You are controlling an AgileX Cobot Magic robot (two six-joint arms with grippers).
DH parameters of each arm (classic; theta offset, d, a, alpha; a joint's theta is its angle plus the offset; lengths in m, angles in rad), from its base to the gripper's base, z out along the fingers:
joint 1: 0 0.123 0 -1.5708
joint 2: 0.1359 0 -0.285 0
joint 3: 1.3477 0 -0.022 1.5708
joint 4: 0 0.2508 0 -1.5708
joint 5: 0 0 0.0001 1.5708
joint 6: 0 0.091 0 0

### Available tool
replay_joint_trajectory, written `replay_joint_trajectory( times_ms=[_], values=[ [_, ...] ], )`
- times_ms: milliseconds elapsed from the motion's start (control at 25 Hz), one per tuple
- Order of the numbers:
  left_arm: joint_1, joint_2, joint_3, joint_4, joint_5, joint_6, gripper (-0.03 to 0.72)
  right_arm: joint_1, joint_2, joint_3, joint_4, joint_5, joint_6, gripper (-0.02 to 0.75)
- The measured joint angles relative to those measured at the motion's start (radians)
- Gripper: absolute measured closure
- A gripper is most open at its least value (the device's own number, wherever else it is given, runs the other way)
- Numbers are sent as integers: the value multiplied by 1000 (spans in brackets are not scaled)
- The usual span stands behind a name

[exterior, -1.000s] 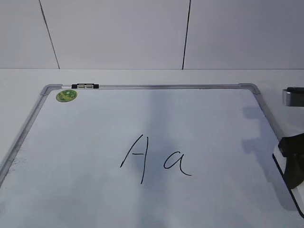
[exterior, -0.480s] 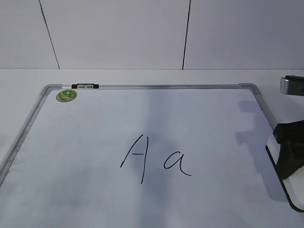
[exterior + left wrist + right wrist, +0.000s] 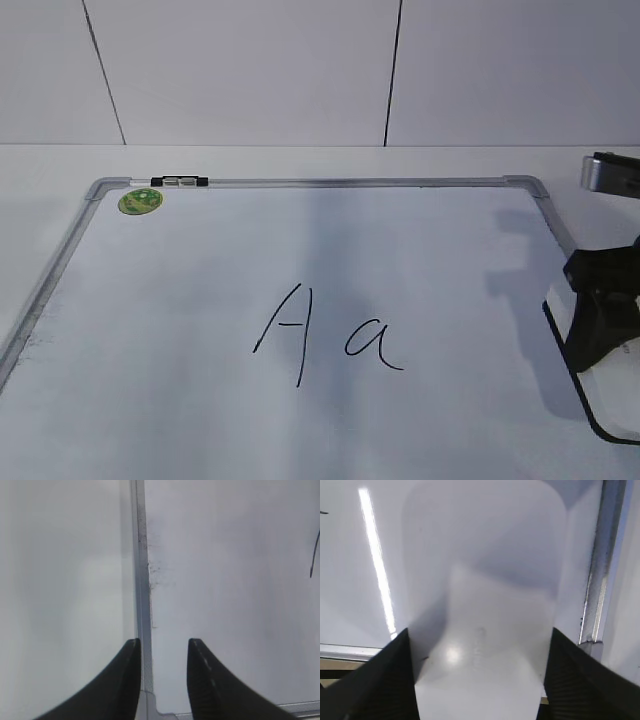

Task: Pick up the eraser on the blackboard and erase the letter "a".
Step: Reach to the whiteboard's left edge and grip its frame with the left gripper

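The blackboard (image 3: 300,183) is a white board with a silver frame that fills the table. The letter "a" (image 3: 372,346) is written at its middle, right of a capital "A" (image 3: 285,330). My right gripper (image 3: 600,315) is shut on the eraser (image 3: 608,395), a white block with a black underside, over the board's right edge, well right of the "a". In the right wrist view the eraser (image 3: 485,590) fills the space between the jaws of my right gripper (image 3: 480,632). My left gripper (image 3: 165,642) is open and empty over the board's left frame (image 3: 142,580).
A green round sticker (image 3: 140,202) and a black clip (image 3: 180,182) sit at the board's far left corner. A tiled wall stands behind the table. A silver part of the right arm (image 3: 612,175) shows at the right edge.
My right gripper has moved left with the eraser, from the picture's right edge to over the board's right edge. The writing is unchanged.
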Motion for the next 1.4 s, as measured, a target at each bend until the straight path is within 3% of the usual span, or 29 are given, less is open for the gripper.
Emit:
replay_joint_trajectory(
  times_ms=[280, 760, 1400],
  values=[
    [0, 309, -159, -20, -15, -11, 447, 0, 0, 0, -12, 0, -15, 195],
    [0, 591, -178, -4, -98, -15, 447, 0, 0, 0, -46, 1, -17, 195],
    [-4, 838, -326, 43, -110, -15, 447, 0, 0, -15, -41, 2, -17, 195]
  ],
)
